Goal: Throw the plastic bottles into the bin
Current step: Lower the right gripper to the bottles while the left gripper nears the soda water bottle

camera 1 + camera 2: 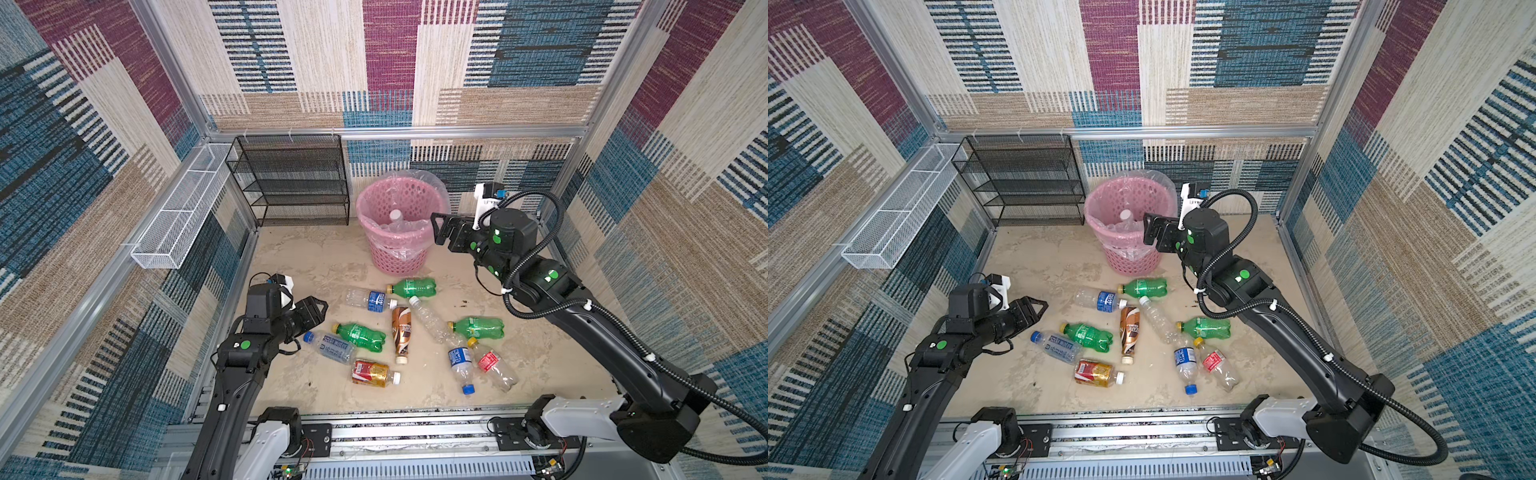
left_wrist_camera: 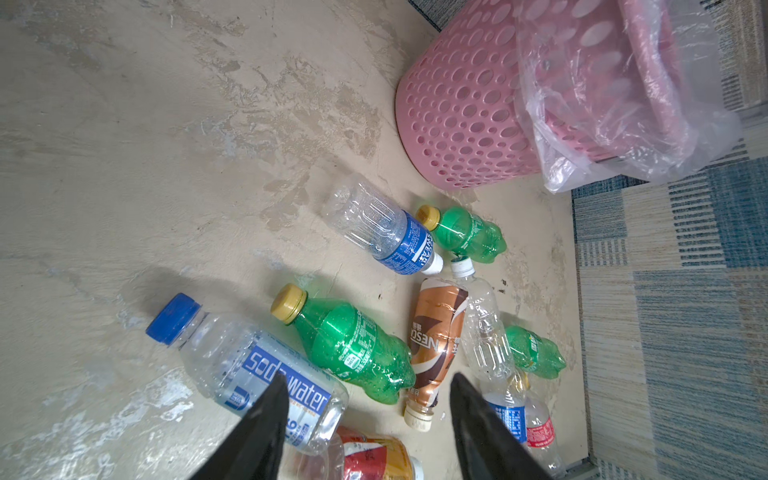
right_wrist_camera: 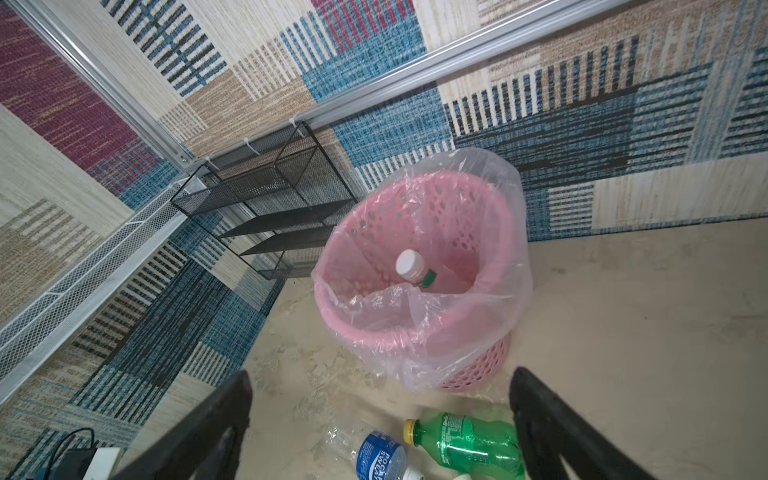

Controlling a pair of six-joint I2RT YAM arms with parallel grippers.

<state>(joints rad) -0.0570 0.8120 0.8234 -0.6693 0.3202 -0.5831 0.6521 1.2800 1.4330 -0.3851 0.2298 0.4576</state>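
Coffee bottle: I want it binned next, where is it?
In both top views the coffee bottle lies centrally, cap toward the front, between a green bottle at left and a clear bottle at right.

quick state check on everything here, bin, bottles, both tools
bin, upright, lined with a clear bag, one bottle inside
white-capped bottle, in the bin, cap up
floor bottles, ten, lying on their sides, capped
left tool, open, empty
right tool, open, empty, beside the bin
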